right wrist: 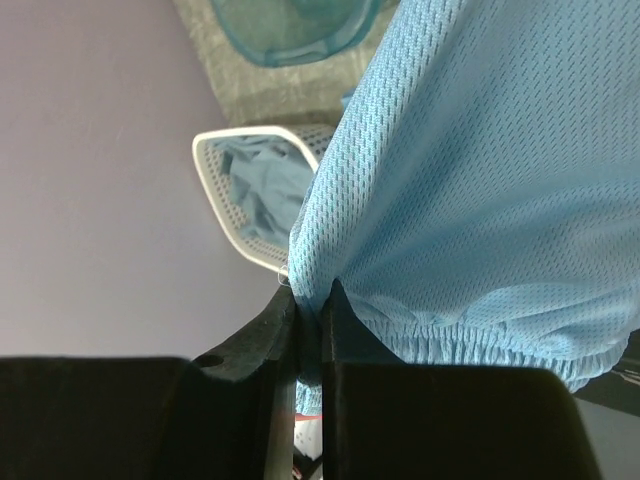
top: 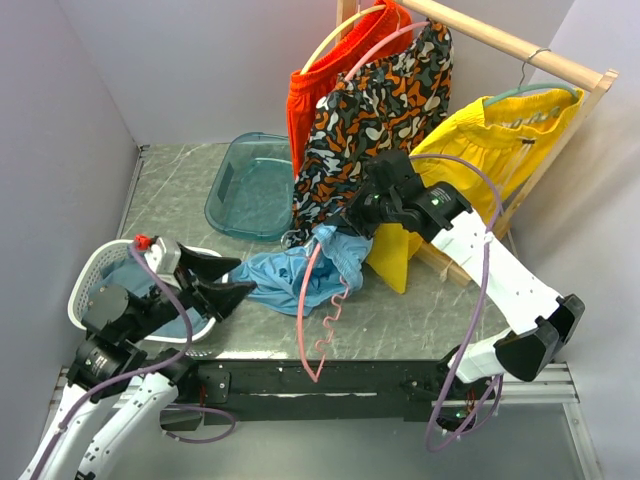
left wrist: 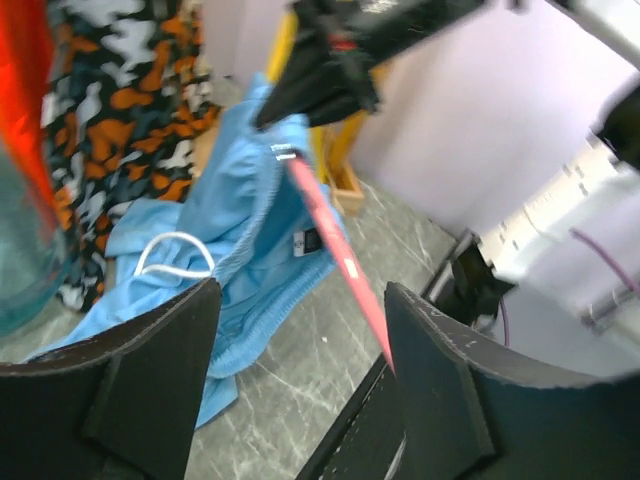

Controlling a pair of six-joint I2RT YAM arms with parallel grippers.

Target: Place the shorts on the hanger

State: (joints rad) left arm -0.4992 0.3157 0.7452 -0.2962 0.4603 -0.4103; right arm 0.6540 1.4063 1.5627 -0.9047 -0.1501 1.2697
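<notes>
White mesh basket (top: 88,272) far left. Beside it the left gripper (top: 243,278) gapes wide and empty, tips at the light sky-blue fabric shorts (top: 285,275). They stretch rightward, rising to the right gripper (top: 350,218), pinched tight on the cloth. The thin pink plastic hanger (top: 298,318) runs alongside toward the near table edge.

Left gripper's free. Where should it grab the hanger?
Probably the hanger's bare straight arm, midway, coming from the left with the open left gripper straddling it. That stretch slants up uncovered, while its upper end is buried in the shorts that the right gripper has pinched.
</notes>
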